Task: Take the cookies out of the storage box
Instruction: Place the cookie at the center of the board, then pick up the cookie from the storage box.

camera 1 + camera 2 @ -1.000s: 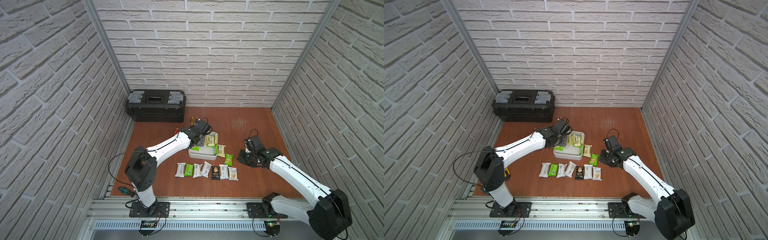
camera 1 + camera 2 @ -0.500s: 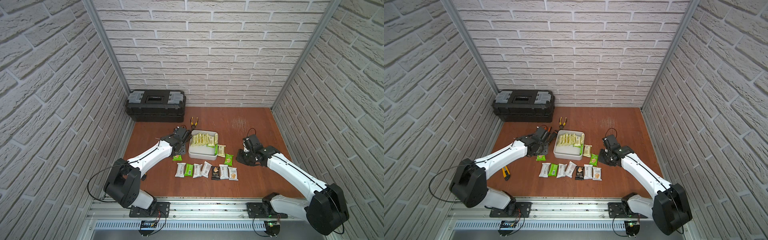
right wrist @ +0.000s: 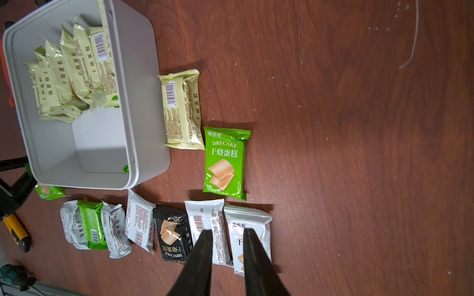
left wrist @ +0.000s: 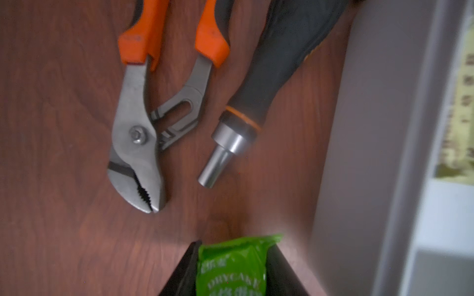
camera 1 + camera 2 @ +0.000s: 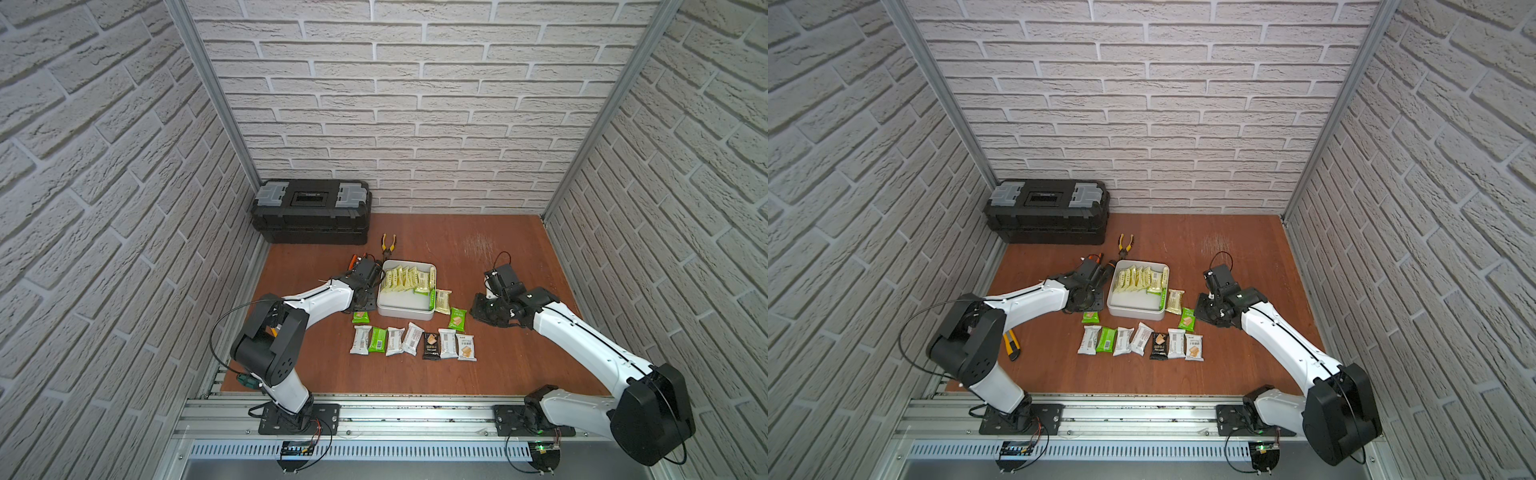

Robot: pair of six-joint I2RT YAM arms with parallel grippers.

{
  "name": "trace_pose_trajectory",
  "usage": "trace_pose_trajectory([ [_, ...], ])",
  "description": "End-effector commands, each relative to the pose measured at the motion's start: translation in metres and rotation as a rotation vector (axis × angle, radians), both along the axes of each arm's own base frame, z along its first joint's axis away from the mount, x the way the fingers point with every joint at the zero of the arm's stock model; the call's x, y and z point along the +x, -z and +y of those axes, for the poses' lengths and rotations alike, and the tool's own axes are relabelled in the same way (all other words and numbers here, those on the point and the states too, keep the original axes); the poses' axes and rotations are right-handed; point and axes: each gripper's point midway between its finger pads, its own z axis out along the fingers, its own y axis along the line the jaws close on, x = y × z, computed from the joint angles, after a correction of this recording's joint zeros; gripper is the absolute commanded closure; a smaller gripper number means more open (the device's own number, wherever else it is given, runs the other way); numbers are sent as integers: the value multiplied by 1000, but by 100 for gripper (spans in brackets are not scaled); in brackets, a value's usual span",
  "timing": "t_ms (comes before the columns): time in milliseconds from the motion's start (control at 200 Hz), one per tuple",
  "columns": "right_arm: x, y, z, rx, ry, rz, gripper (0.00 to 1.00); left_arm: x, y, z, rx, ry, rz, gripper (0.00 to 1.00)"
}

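I read the left gripper (image 4: 236,246) from the left wrist view alone: its jaws are closed on a green packet (image 4: 232,266), just beside the storage box (image 4: 372,128) wall. Both top views hide those jaws under the wrist. I cannot tell whether the packet touches the table (image 4: 64,230).

The same wrist view exposes orange-handled pliers (image 4: 138,133) and a black tool handle (image 4: 269,77).

The right wrist view shows the right gripper (image 3: 228,230) partly open and empty above the row of cookies (image 3: 174,230) in front of the box. In the box's far half, pale yellow packets (image 5: 405,279) stand overlapped.

A yellow utility knife (image 5: 1012,345) shows in a top view.
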Motion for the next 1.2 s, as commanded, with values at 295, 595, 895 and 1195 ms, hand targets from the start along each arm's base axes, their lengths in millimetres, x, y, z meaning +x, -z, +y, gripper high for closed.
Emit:
trace_pose_trajectory([
  [295, 22, -21, 11, 27, -20, -39, 71, 0, -13, 2, -41, -35, -54, 39],
  [595, 58, -46, 62, 61, -96, -94, 71, -4, -64, 15, -115, -161, -176, 38],
  [895, 94, -47, 138, 100, -220, -98, 72, -19, -81, 39, -282, -429, -277, 39],
  [1195, 117, -37, 211, 144, -300, -72, 70, -37, -67, 76, -326, -617, -285, 40],
])
